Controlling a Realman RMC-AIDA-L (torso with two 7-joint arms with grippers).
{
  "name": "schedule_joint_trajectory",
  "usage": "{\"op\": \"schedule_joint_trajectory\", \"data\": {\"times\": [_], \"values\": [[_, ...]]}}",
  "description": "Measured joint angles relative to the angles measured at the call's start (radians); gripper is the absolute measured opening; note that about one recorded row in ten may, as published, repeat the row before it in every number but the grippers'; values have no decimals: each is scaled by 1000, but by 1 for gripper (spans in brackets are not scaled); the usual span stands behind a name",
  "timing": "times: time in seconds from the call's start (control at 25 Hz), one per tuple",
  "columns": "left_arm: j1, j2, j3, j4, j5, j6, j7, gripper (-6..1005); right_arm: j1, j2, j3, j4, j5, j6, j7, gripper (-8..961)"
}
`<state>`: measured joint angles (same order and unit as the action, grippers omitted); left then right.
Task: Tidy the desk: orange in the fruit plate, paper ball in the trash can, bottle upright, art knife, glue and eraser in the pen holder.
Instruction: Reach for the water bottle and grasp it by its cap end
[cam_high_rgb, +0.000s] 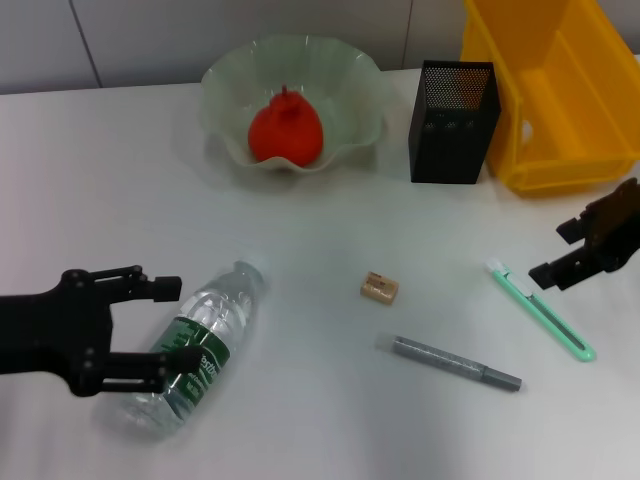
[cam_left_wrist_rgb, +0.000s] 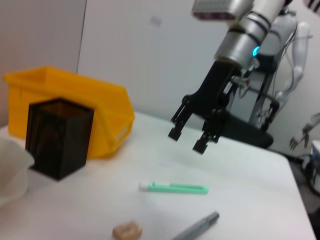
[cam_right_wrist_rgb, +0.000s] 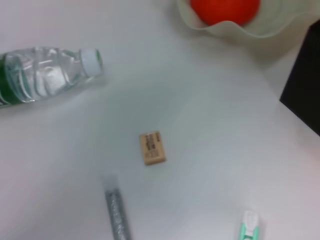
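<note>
The left end effector, fingers spread, hovers above the left side of a clear plastic water bottle with a green label lying on its side at the lower left of the white desk. The bottle's long axis runs diagonally, white cap pointing up and right toward the centre. The right end effector, also spread, hangs at the right edge near a mint-green art knife.
</note>
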<state>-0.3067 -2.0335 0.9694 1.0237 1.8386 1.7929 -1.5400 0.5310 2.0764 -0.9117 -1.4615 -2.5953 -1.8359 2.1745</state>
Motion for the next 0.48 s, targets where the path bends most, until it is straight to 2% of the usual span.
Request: {"op": "schedule_joint_trajectory", "data": {"times": [0.04,0.12,0.48], "values": [[-1,-21,-3,73,50,-9,-71,838,-8,0,0,4,5,4,-11,768],[-5,-32,2,132,90,-12,-125,838,-20,2,0,8,15,8,-29,769],[-51,-32,23,261,188,-68,-413,838,-50,3,0,21,80,10,-84,769]]}}
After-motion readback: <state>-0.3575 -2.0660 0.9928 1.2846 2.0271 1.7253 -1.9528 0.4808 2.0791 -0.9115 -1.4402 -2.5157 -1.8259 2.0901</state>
